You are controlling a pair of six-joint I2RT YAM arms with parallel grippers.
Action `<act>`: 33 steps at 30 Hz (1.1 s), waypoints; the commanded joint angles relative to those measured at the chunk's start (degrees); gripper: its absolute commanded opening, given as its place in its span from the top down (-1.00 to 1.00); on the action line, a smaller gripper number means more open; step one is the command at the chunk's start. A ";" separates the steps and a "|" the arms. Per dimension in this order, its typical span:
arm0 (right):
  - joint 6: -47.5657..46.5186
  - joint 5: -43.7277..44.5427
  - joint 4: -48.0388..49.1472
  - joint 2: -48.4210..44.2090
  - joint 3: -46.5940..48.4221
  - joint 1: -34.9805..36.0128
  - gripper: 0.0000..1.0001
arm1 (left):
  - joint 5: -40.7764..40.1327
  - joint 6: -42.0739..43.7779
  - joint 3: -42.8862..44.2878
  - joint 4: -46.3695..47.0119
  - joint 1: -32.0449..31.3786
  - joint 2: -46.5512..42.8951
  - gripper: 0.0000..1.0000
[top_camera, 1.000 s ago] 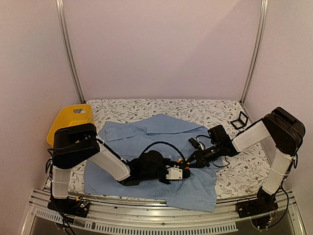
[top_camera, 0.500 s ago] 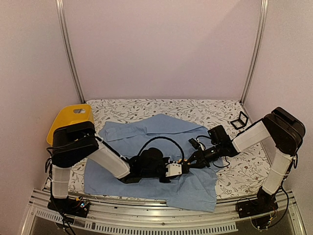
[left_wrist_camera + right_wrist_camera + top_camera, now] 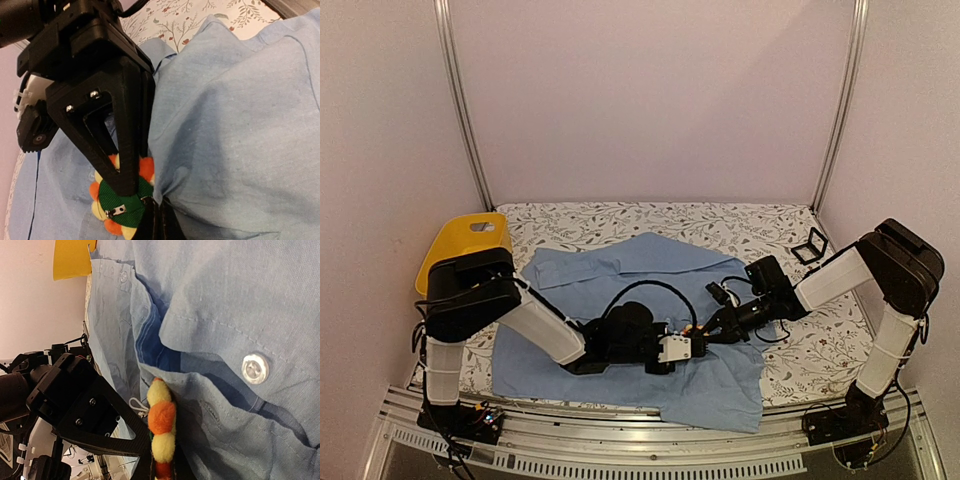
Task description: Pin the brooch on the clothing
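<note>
The clothing is a light blue shirt spread flat on the table. Both grippers meet low over its right front. My right gripper is shut on the brooch, seen edge-on as yellow and orange tufts against a shirt fold. In the left wrist view the brooch shows its green back and metal clasp, with a right finger across it. My left gripper is shut on a pinched fold of the shirt, touching the brooch's edge. From above, the brooch is an orange speck between the grippers.
A yellow basket stands at the table's left edge, beside the shirt's sleeve. A small black square frame lies at the back right on the floral cloth. A white shirt button sits just right of the brooch.
My left gripper's jaws have shut on a fold of the shirt beside the brooch. The right gripper has kept still, shut on the brooch.
</note>
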 commanded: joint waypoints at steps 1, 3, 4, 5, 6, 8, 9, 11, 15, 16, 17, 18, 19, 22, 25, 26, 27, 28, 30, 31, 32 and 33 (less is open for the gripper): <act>-0.64 -1.91 -0.63 -0.10 0.89 0.82 1.00 | -0.72 -0.37 0.67 0.02 1.32 -1.99 1.00; -0.95 -1.79 -1.28 -0.25 1.32 0.82 1.00 | -3.59 0.62 0.66 0.37 1.51 -1.76 0.99; -1.15 -1.61 -1.60 -0.36 1.51 0.82 1.00 | -5.56 1.22 0.61 1.00 1.52 -1.61 0.95; -1.48 -1.45 -1.81 -0.47 1.69 0.82 1.00 | -6.87 1.88 0.58 1.45 1.53 -1.56 0.94; -1.69 -1.32 -1.93 -0.60 1.81 0.82 1.00 | -7.49 2.27 0.57 1.62 1.66 -1.55 0.93; -1.79 -1.36 -1.95 -0.64 2.08 0.82 1.00 | -7.19 2.24 0.66 1.41 1.94 -1.62 0.93; -1.78 -1.38 -2.02 -0.63 2.18 0.82 1.00 | -6.48 2.02 0.71 0.92 2.11 -1.70 0.93; -1.75 -1.26 -2.10 -0.83 2.13 0.82 1.00 | -4.83 0.82 0.86 -0.12 2.22 -2.03 0.92; -1.59 -0.88 -2.03 -1.95 1.54 0.82 1.00 | 0.28 -3.50 2.31 -4.47 2.94 -2.60 0.78; -1.53 -0.86 -2.03 -2.30 1.43 0.82 1.00 | 1.05 -4.78 2.65 -5.18 3.12 -2.75 0.75; -1.49 -0.86 -2.03 -2.56 1.29 0.82 1.00 | 1.82 -5.82 2.82 -5.76 3.39 -2.92 0.74; -1.42 -0.86 -1.97 -2.88 1.17 0.82 1.00 | 2.28 -6.96 2.97 -6.09 3.63 -3.10 0.73; -1.32 -0.86 -1.95 -3.01 1.02 0.89 1.00 | 2.48 -8.00 3.09 -6.50 3.84 -3.24 0.72; -1.31 -0.86 -1.74 -3.26 0.71 1.14 1.00 | 3.54 -11.16 3.45 -7.50 4.56 -3.91 0.68; -1.15 -0.94 -1.39 -3.05 0.61 1.39 1.00 | 5.30 -15.33 3.55 -8.01 5.14 -4.36 0.56; -1.17 -0.95 -1.15 -3.06 0.57 1.43 1.00 | 5.52 -16.89 3.63 -8.03 5.41 -4.22 0.55; -1.20 -0.95 -0.85 -3.02 0.53 1.51 1.00 | 5.87 -18.00 3.77 -8.32 5.61 -4.05 0.55; -1.15 -0.95 -0.62 -3.07 0.53 1.52 1.00 | 6.31 -18.94 3.86 -8.59 5.84 -3.90 0.54; -1.12 -1.03 -0.25 -2.96 0.54 1.51 1.00 | 6.97 -20.31 3.66 -8.73 6.18 -3.75 0.53; -1.19 -1.22 -0.08 -2.85 0.53 1.52 1.00 | 7.48 -20.93 3.65 -8.84 6.34 -3.75 0.52; -1.08 -1.40 0.05 -2.75 0.48 1.52 1.00 | 8.04 -21.53 3.65 -9.01 6.57 -3.83 0.52; -1.13 -1.46 0.07 -2.78 0.44 1.52 1.00 | 8.69 -22.25 3.74 -9.24 6.88 -3.98 0.49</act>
